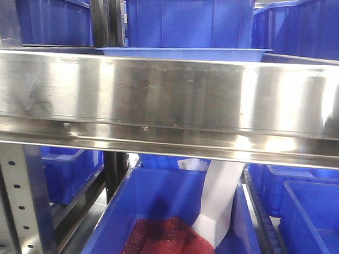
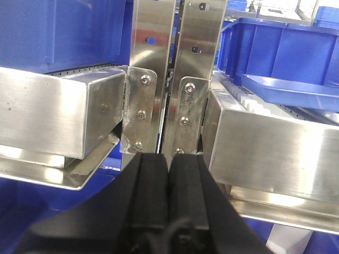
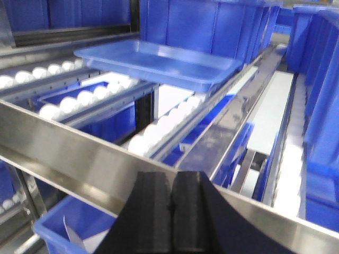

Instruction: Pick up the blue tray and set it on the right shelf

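Tray of glossy periwinkle-blue plastic (image 3: 159,62), shallow and rectangular, rests on white rollers (image 3: 159,132) of the brushed stainless-steel shelf (image 1: 170,99), at twelve o'clock from the right gripper (image 3: 172,198). Left gripper (image 2: 169,180) and right gripper have jaws pressed together, empty.

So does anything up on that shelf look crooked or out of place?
Slightly. The blue tray sits skewed on the white rollers, one corner overhanging the rail, not squared with the dark blue bins behind. Nothing looks spilled or damaged.
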Robot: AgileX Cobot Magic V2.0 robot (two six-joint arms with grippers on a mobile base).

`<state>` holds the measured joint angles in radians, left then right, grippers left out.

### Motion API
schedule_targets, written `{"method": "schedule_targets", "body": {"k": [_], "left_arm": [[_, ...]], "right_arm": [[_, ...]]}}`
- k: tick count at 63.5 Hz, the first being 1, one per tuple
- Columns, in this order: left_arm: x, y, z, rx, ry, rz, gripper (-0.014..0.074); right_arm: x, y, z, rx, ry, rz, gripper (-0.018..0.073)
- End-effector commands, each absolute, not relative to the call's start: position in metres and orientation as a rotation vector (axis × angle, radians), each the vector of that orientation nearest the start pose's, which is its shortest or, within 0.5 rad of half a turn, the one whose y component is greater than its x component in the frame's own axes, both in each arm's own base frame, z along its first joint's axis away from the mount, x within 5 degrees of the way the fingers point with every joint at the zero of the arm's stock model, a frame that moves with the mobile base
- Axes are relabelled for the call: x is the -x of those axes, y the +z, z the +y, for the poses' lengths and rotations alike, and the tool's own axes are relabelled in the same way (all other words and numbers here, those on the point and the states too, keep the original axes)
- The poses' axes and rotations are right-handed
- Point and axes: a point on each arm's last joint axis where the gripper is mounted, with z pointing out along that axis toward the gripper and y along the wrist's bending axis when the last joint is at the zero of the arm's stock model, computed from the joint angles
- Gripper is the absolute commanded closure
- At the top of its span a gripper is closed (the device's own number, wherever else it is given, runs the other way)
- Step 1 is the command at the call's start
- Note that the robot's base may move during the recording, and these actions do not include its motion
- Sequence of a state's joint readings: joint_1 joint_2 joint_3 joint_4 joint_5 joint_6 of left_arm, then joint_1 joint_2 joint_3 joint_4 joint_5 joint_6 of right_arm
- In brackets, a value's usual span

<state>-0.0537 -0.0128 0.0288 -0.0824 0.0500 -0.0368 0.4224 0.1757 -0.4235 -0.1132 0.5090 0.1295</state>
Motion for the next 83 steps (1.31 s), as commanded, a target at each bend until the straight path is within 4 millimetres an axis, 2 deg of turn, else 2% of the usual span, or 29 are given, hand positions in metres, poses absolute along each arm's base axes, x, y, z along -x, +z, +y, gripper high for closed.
{"method": "schedule_targets", "body": {"k": [1, 11, 28, 44, 59, 83], "left_arm": [[-0.056, 0.199, -0.003, 0.044, -0.140, 1.475, 0.0645], [-0.056, 0.199, -0.003, 0.044, -0.140, 1.475, 0.0645], [-0.056, 0.199, -0.003, 0.044, -0.140, 1.475, 0.0645], [-0.056, 0.199, -0.003, 0.044, -0.140, 1.475, 0.0645], [-0.056, 0.199, -0.003, 0.044, -0.140, 1.475, 0.0645], [-0.056, 0.199, -0.003, 0.044, -0.140, 1.475, 0.0645]], "right_arm": [[-0.048, 0.310, 0.016, 0.291, 0.272, 1.621, 0.0538], [-0.056, 0.292, 0.014, 0.217, 0.188, 1.630, 0.0538], [-0.070, 0.249, -0.001, -0.040, 0.027, 1.549, 0.0538], [-0.069, 0.221, -0.006, -0.093, -0.031, 1.426, 0.0538], [-0.052, 0.219, -0.004, -0.077, -0.038, 1.379, 0.0538], [-0.053, 0.218, -0.004, -0.080, -0.038, 1.402, 0.0538]]}}
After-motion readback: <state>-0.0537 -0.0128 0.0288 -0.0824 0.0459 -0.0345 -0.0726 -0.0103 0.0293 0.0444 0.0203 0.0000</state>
